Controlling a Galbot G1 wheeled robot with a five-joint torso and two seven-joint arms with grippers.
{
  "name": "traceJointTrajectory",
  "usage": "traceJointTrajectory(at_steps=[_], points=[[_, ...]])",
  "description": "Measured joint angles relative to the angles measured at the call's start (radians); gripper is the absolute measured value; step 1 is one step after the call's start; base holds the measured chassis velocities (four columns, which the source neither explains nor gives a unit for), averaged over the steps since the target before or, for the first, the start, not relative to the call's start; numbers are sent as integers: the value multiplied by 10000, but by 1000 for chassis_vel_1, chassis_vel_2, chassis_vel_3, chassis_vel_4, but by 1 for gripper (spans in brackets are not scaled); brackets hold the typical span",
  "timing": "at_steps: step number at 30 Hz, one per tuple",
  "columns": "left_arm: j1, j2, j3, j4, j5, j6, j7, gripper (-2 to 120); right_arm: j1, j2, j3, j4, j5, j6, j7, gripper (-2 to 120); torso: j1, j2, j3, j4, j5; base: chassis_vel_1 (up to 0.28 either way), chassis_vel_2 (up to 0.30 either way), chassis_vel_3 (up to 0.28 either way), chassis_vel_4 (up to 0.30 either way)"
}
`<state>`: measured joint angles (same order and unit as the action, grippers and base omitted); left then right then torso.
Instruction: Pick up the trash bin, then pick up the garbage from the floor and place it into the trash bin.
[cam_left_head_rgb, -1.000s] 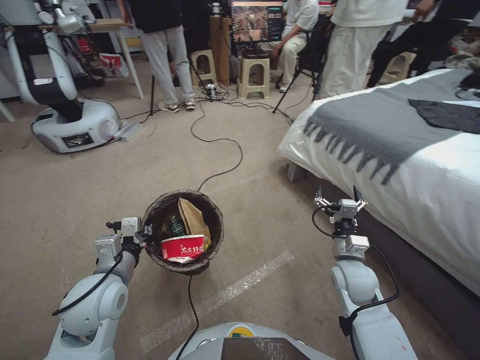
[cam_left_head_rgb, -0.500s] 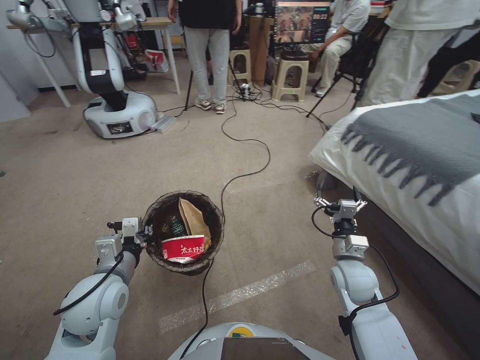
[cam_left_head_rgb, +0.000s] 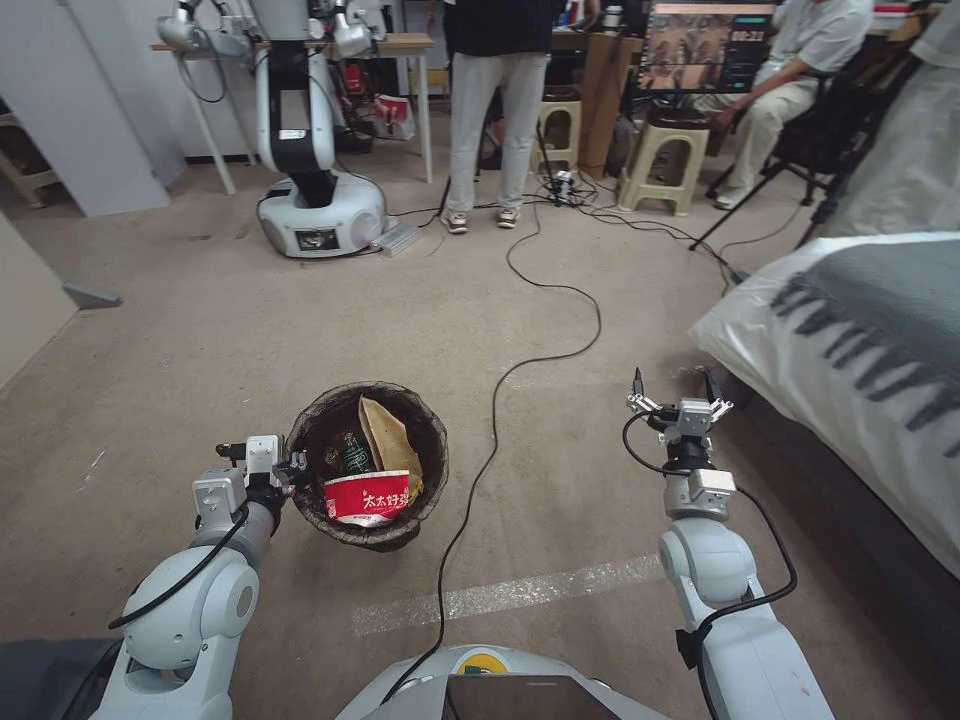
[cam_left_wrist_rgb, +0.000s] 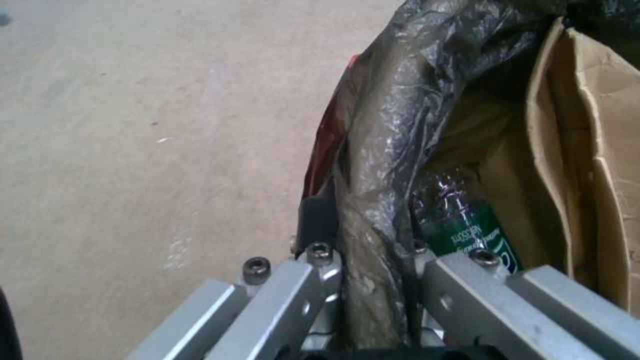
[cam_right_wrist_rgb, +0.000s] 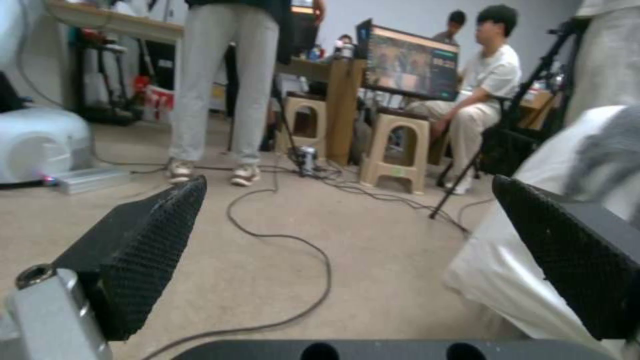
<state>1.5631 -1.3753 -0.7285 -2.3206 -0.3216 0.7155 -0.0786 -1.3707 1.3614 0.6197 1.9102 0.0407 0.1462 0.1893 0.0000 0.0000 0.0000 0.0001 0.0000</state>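
My left end effector (cam_left_head_rgb: 290, 468) clamps the trash bin (cam_left_head_rgb: 367, 465) rim; my right end effector (cam_left_head_rgb: 677, 392), beside the bin, gapes wide. Garbage hunting continues; next needs litter in sight.

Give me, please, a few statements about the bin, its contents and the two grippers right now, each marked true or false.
1. The left gripper is shut on the bagged rim of the trash bin. True.
2. The right gripper holds a yellow wrapper. False: it is open and empty, held above the floor beside the bed.
3. A green-labelled bottle lies inside the bin next to a brown paper bag. True.
4. The bin is empty. False: it also holds a red-and-white packet.
5. A black cable runs across the carpet between the two arms. True.
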Motion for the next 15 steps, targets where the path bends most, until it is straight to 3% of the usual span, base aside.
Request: traceJointTrajectory(at_steps=[15], points=[[-38,51,78,-40,-98,-138,269,0,-32,16,-90,-37,-32,13,5,100,0,0,0,0,0,64,63,69,66]])
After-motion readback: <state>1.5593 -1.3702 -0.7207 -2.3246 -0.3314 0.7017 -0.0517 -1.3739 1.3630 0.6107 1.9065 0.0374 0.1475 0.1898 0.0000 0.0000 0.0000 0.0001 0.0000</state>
